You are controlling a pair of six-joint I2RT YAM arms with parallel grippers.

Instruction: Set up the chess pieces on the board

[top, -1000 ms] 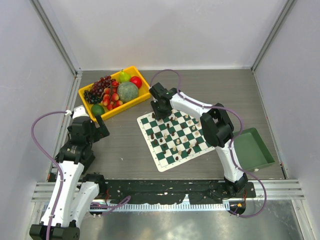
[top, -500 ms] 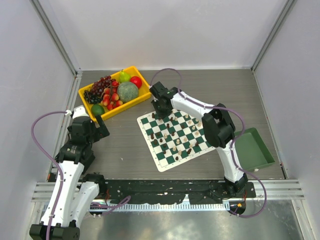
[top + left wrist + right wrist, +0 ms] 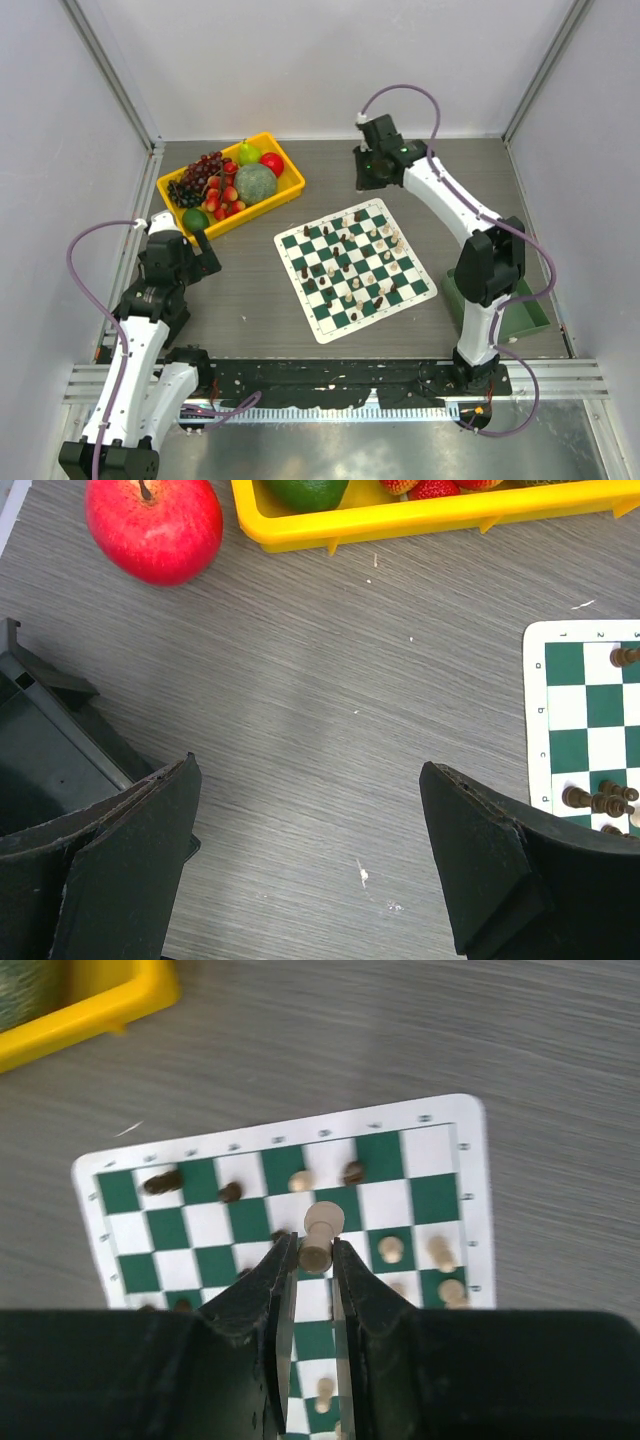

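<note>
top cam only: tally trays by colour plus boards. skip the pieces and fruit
yellow tray: 1
green tray: 1, partly behind the right arm
checkered board: 1
Total: 3

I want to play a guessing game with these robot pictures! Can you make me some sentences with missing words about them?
The right gripper holds exactly ____ cream chess piece.
The left gripper is open and holds ____.
The red apple lies on the table outside the ____ tray.
The board has white and ____ squares.
Missing words: one, nothing, yellow, green.
</note>
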